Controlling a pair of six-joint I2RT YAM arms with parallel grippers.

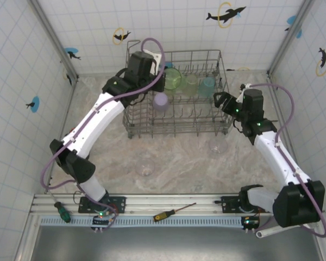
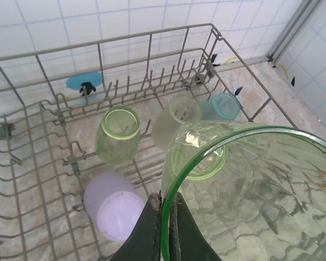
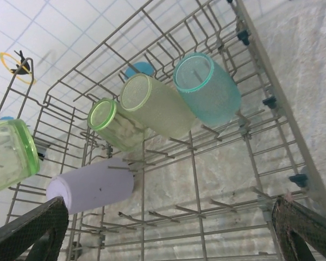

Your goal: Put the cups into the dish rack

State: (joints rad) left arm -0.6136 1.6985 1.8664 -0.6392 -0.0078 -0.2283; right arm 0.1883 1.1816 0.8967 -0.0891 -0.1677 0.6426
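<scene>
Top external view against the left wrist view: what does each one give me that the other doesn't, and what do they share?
Top external: two clear cups on the table in front of the dish rack, and two screwdrivers on the near rail. Left wrist: the left gripper shut on the rim of a green cup, close up. Shared: the rack, with the lavender cup and teal cup inside it.
</scene>
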